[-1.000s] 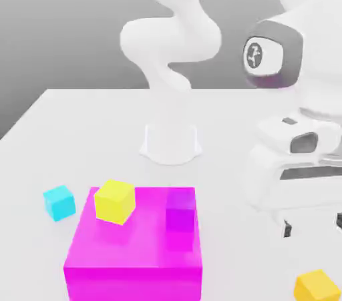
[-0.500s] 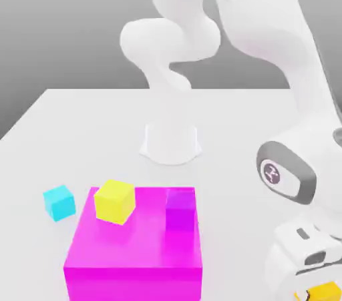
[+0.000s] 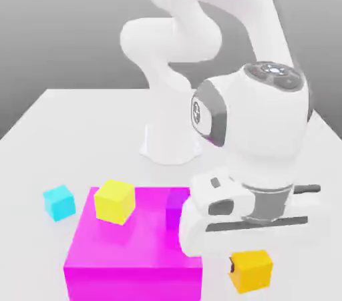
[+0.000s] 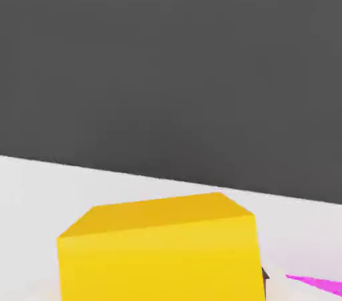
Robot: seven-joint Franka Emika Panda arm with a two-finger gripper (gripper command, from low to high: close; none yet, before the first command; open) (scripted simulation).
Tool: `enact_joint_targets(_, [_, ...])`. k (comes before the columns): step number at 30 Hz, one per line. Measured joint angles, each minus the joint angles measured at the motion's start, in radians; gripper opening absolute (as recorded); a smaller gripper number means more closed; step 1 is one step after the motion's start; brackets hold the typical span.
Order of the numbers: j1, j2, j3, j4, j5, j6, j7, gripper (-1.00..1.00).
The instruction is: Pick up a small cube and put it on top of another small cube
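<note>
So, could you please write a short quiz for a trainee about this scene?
1. True or false: the gripper is shut on the golden cube.
2. Which cube sits on the magenta block: A cyan, B lemon cube, C golden?
3. Fill in: the cyan cube stands on the ____.

Key: 1 true; 2 B; 3 table.

Glossy white arm [image 3: 200,19] of rounded, bulbous links on a cylindrical white base [image 3: 170,141]. Dark grey joint rings, one with a small white logo. White hand block [image 3: 234,216] with grey slots
</note>
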Motion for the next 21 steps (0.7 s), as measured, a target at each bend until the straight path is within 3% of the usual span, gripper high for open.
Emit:
enact_joint_targets(4, [-0.124,-0.115,-0.094,-0.128,0.024,0.016,-0.087,-1.0])
enact_joint_targets(8, [-0.383,-0.268,-0.233,-0.288,0.052,0.033,-0.22,-1.0])
enact_joint_targets(11, [-0.464,-0.355,-0.336,-0.404,0.09,0.028,-0.347,-1.0])
enact_joint_targets(17, [-0.471,-0.19,-0.359,-0.434,0.198,0.197,-0.455,-1.0])
enact_joint_targets(18, [-0.475,-0.154,-0.348,-0.433,0.222,0.231,-0.473,1.0])
enact_joint_targets(21, [-0.475,-0.154,-0.348,-0.433,0.222,0.231,-0.473,1.0])
